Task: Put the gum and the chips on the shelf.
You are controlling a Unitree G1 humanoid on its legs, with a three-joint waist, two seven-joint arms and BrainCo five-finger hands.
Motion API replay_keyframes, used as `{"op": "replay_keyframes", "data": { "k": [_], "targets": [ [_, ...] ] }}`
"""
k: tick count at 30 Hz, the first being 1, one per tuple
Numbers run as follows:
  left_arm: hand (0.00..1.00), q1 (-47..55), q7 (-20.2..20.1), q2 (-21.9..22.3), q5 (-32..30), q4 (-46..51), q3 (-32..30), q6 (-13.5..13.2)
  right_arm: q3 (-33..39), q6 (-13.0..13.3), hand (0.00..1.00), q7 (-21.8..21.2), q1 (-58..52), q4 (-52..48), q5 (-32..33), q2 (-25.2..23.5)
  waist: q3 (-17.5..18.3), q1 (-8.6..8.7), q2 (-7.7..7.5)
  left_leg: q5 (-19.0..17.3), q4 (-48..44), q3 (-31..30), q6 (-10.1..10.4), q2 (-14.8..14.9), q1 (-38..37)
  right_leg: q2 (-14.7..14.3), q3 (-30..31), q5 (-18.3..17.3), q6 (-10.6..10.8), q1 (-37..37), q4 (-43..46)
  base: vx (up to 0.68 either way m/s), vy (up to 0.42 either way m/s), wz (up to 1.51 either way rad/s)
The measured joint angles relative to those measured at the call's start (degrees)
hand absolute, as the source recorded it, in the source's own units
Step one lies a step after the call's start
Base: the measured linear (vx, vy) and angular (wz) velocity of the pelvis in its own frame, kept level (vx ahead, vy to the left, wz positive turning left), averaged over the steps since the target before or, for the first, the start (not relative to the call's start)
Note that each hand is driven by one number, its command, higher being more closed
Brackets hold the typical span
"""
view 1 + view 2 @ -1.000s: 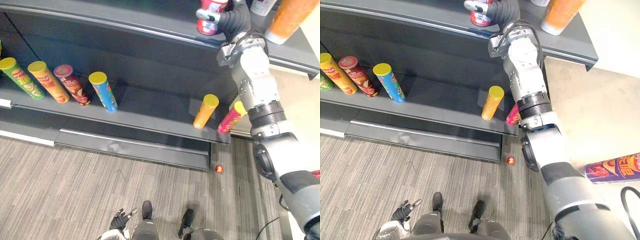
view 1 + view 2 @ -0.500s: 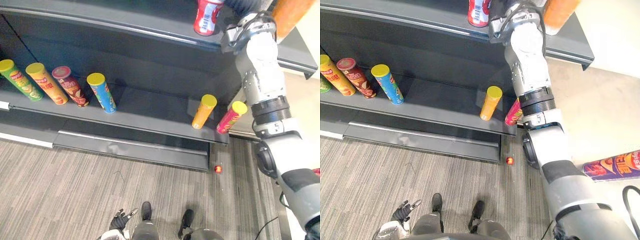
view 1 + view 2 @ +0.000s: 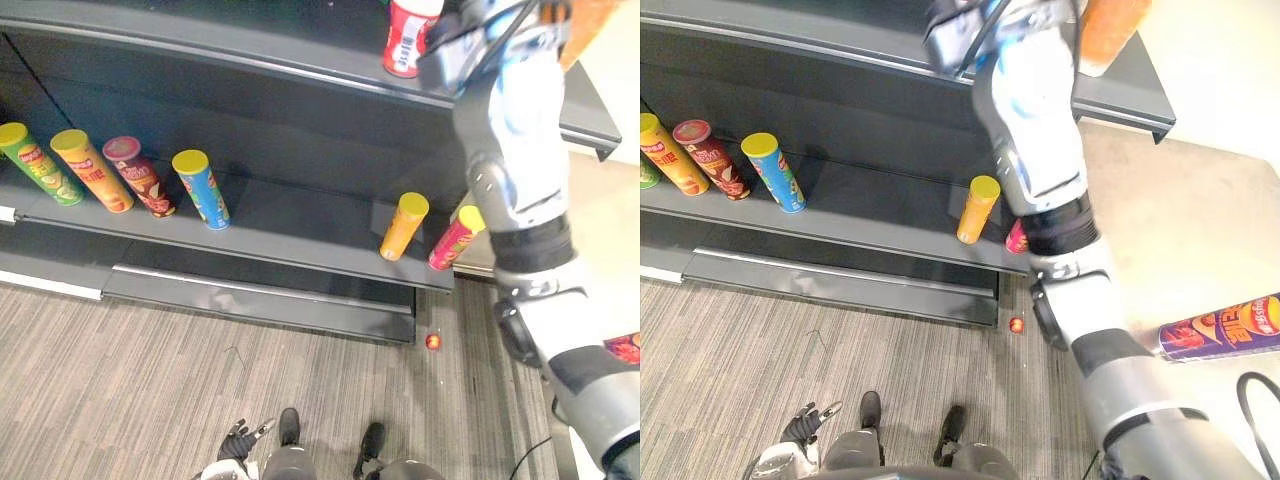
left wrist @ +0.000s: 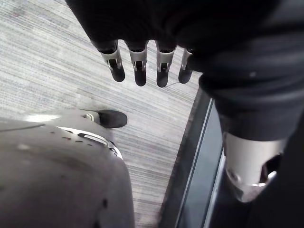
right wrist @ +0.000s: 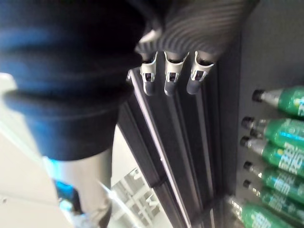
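Note:
A red and white canister (image 3: pixel 405 40) stands upright on the top shelf (image 3: pixel 250 50), with nothing holding it. My right arm (image 3: pixel 515 170) reaches up past it at the right. The right hand (image 5: pixel 171 76) has straight fingers that hold nothing, in front of dark shelf rails. Several chips tubes stand tilted on the middle shelf (image 3: pixel 290 215): green (image 3: pixel 30 162), orange (image 3: pixel 88 170), dark red (image 3: pixel 135 175) and blue (image 3: pixel 203 188) at the left, orange (image 3: pixel 403 225) and pink (image 3: pixel 451 238) at the right. My left hand (image 3: pixel 238 438) hangs low over the floor, fingers (image 4: pixel 137 71) straight and empty.
A purple and orange chips tube (image 3: pixel 1225 328) lies on the pale table top at the right. A small red ball (image 3: pixel 432 341) sits on the floor by the shelf's base. An orange container (image 3: pixel 1110 30) stands on the top shelf's right end. Green bottles (image 5: pixel 280 152) line the top shelf.
The right hand has let go of the red canister and risen above it; the canister stays standing on the top shelf. The camera has shifted slightly.

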State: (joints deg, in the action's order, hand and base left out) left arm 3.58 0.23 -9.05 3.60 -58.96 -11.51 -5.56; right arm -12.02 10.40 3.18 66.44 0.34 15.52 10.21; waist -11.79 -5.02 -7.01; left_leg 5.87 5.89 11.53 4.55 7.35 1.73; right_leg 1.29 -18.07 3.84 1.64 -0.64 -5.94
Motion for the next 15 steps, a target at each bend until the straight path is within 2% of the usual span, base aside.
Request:
{"op": "replay_keyframes", "data": {
  "k": [3, 7, 10, 15],
  "targets": [
    [0.0, 0.0, 0.77, -0.05, -0.06, -0.28, 0.01, 0.01, -4.96, 0.39, 0.0, -0.63, -5.73, -4.81, -2.14, -3.2, 0.26, 0.09, -0.27, -0.08, 0.0, 0.34, 0.11, 0.17, -0.23, -0.15, 0.46, 0.0, 0.0, -0.04, 0.0, 0.02, 0.004, -0.08],
    [0.0, 0.33, 1.82, -0.02, -0.4, -0.55, 0.04, 0.02, -14.68, 0.65, 0.0, -4.14, -16.73, -6.89, -1.99, -6.99, 1.21, 0.06, -0.37, -0.25, 0.01, 0.76, 0.31, 0.27, -1.03, -0.23, 1.03, -0.06, -0.03, -0.64, 0.0, 0.02, 0.005, -0.05],
    [0.0, 0.34, 2.02, -0.04, -0.41, -1.62, 0.04, -0.02, -21.04, 0.64, 0.0, -7.29, -25.62, -6.81, -1.57, -8.03, 1.64, 0.06, -0.37, -0.43, 0.01, 1.92, 0.4, 0.28, -1.67, -0.21, 2.12, -0.08, -0.03, -0.62, 0.11, 0.02, 0.009, -0.16],
    [0.0, 0.52, 2.29, -0.14, -2.06, -2.13, 0.0, -0.12, -24.86, 0.45, 0.0, -11.13, -39.19, -4.8, -0.84, -6.93, 1.97, 0.83, -0.27, -0.85, 0.01, 3.2, 0.63, 0.31, -2.3, -0.13, 3.41, -0.38, 0.16, -0.04, 1.06, 0.01, 0.006, -0.15]
  ]
}}
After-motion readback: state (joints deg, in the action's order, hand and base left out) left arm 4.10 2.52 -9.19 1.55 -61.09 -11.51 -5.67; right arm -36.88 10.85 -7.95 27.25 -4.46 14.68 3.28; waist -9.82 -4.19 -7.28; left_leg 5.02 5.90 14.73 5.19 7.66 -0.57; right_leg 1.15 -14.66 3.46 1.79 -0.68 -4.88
